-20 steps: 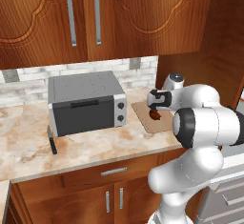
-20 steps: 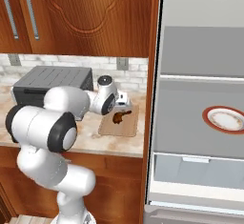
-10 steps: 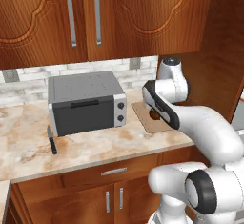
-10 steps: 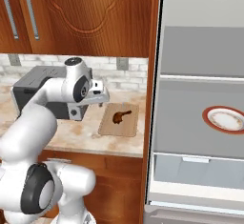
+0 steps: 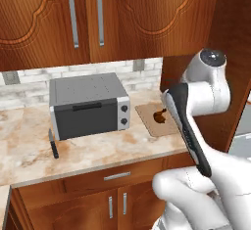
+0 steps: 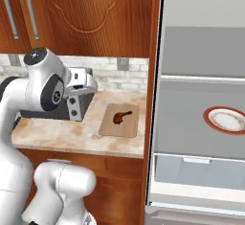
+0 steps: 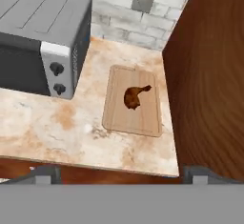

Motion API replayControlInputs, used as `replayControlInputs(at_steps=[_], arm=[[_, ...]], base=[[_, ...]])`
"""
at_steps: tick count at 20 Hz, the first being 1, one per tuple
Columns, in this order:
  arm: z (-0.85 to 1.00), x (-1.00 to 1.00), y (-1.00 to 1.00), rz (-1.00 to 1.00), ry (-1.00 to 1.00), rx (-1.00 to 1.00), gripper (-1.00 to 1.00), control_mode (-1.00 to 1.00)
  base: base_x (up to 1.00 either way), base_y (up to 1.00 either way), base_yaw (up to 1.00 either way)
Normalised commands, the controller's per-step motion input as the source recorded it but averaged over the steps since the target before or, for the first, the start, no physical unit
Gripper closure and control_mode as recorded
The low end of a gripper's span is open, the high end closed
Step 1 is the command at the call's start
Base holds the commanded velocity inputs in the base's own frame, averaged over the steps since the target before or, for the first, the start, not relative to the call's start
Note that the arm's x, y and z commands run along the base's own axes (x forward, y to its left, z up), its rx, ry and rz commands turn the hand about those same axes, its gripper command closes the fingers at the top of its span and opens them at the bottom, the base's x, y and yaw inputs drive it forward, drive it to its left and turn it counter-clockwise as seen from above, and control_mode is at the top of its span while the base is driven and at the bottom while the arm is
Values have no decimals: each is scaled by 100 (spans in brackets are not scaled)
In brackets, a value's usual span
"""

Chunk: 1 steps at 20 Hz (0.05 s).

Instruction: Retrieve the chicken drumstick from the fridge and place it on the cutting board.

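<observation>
The chicken drumstick [image 7: 135,96] lies on the cutting board [image 7: 133,121], a tan wooden rectangle on the counter beside the wooden side panel. Both also appear in the left base view as drumstick [image 5: 160,116] on board [image 5: 148,122], and in the right base view as drumstick [image 6: 121,117] on board [image 6: 110,126]. My gripper [image 7: 122,174] is open and holds nothing, its fingertips [image 7: 45,172] spread wide, high above the counter's front edge and well back from the board. The hand [image 6: 82,82] hangs left of the board. The fridge [image 6: 201,99] stands open on the right.
A grey toaster oven [image 5: 88,105] sits on the marble counter left of the board, with a dark knife [image 5: 52,143] further left. A white plate with orange rim [image 6: 224,119] rests on a fridge shelf above pale drawers [image 6: 201,171]. Wooden cabinets hang overhead.
The arm has swung up and pulled back from the cutting board, lifting the open gripper away. The drumstick stays on the board.
</observation>
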Motion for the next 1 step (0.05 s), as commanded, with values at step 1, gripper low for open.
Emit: replayControlInputs(at_steps=[1], arm=[[27,-100,-17,-6,-66,0,-100,-100]], base=[[0,0,0]])
